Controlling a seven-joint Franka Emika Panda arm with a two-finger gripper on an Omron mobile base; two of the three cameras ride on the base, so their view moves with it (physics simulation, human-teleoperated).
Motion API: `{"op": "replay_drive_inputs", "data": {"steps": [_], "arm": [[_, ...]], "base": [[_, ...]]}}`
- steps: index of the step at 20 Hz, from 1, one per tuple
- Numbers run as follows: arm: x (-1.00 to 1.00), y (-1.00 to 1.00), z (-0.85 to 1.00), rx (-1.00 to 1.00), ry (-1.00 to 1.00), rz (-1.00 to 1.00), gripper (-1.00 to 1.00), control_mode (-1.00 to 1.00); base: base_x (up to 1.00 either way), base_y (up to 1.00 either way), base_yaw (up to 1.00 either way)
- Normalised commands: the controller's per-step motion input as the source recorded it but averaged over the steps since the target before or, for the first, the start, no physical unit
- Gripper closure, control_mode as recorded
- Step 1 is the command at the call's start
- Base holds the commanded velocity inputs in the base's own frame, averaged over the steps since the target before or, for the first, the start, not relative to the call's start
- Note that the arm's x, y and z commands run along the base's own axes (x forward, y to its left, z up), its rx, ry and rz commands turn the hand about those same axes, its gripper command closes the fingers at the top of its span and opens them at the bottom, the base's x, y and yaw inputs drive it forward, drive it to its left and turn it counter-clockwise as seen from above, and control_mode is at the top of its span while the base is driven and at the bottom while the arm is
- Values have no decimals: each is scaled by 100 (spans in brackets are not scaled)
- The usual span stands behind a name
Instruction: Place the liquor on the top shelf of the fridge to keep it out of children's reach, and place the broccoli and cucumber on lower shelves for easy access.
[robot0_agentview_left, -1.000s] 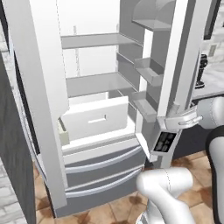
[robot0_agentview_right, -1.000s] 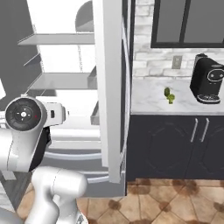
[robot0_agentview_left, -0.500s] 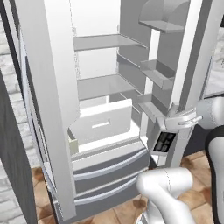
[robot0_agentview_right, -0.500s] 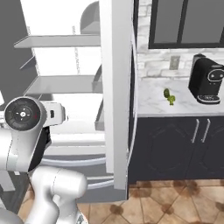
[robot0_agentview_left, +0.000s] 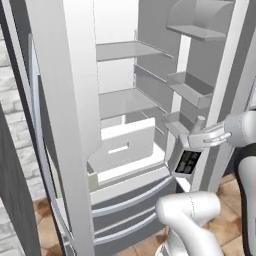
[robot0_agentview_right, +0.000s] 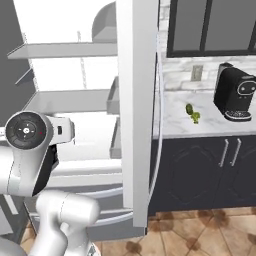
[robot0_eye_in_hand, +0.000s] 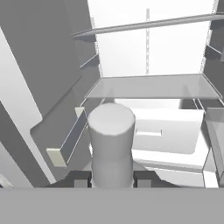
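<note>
**Q:** Liquor (robot0_agentview_left: 188, 162) located?

**A:** Confirmed. Pinched at the neck by the gripper (robot0_agentview_left: 202, 138), jaws pressed against it. Pale cap above the fingers, pale grey body hanging below. Held upright before the open fridge (robot0_agentview_left: 65, 100), near its right door bins, lower than both open shelves. In the hand view, cap and neck (robot0_eye_in_hand: 110, 140) standing between the two tips, gripper (robot0_eye_in_hand: 111, 177) facing the white interior.

**Q:** Step in hand?

**A:** Judged as carrying the bottle in. Not yet placed; top shelf (robot0_agentview_left: 125, 50) well above the bottle.

**Q:** Next move?

**A:** Likely a lift to clear the front edge of the top shelf, then a reach inward, bottle kept upright, set down well back from that edge. Risk: cap or base catching the slab's front edge.

**Q:** Remaining items?

**A:** Cucumber (robot0_agentview_right: 189, 108) and broccoli (robot0_agentview_right: 195, 118) just beside each other on the tabletop (robot0_agentview_right: 175, 125), toward its fridge end; coffee machine (robot0_agentview_right: 235, 95) well apart.

**Q:** Writing?

**A:** Black label with white marks; too small to read. No other lettering legible.
</note>
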Motion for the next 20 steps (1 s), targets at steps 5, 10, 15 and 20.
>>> {"op": "replay_drive_inputs", "data": {"steps": [5,10,15,20], "arm": [[0,0,0,0,0,0,100,100],[0,0,0,0,0,0,100,100],[0,0,0,0,0,0,100,100],[0,0,0,0,0,0,100,100]], "base": [[29,15,-5],[27,17,0],[34,24,0],[43,36,0]]}}
